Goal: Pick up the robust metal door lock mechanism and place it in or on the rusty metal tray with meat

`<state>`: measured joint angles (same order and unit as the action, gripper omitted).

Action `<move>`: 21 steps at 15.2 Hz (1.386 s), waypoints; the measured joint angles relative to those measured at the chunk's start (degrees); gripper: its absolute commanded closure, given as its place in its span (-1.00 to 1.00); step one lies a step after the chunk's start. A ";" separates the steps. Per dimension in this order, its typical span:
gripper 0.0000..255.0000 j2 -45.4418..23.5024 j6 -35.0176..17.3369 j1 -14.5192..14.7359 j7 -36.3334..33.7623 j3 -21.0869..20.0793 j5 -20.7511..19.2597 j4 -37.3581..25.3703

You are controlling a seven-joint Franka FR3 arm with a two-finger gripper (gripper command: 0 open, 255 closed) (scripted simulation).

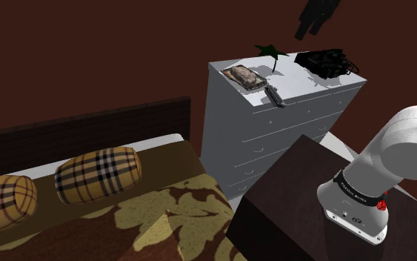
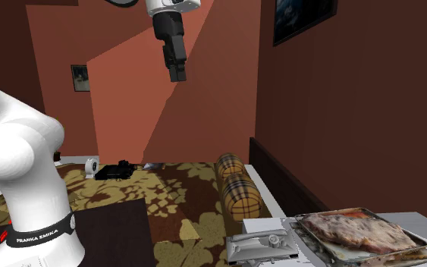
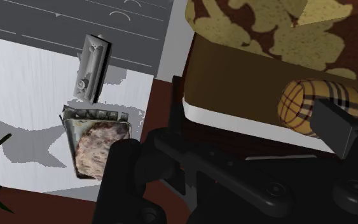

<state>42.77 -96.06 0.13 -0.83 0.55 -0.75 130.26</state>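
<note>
**Shoulder view.** A white dresser (image 1: 273,141) carries the tray of meat (image 1: 245,77). The grey door lock (image 1: 273,95) lies flat on the dresser top, just beside the tray at its 4 o'clock, by the edge above the drawers. A black object (image 1: 325,61) sits at the tray's 2 o'clock and a green plant (image 1: 271,51) at its 1 o'clock. The gripper (image 1: 312,30) hangs well above the dresser, its fingers apart and holding nothing.

**Second exterior view.** The door lock appears at the tray's 9 o'clock. Two plaid pillows (image 2: 238,186) lie on the bed (image 2: 166,197), at the tray's 10 o'clock.
</note>
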 measured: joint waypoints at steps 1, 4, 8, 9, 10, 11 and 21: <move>-1.00 0.00 0.00 0.00 0.00 0.00 0.00 0.00; -1.00 -0.67 -3.17 -0.77 0.90 1.90 -0.12 2.32; -1.00 -3.35 -9.45 -2.25 3.08 5.81 -0.31 5.64; -1.00 -4.21 -10.95 -2.56 3.58 6.74 -0.23 6.20; -1.00 -5.32 -12.74 -2.81 4.04 7.64 -0.10 6.83; -1.00 -6.64 -14.18 -3.19 4.95 8.92 -0.10 6.88; -1.00 -20.49 -29.83 -4.42 13.31 19.76 4.45 9.02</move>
<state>22.29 -125.89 -4.29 12.47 20.31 3.70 139.28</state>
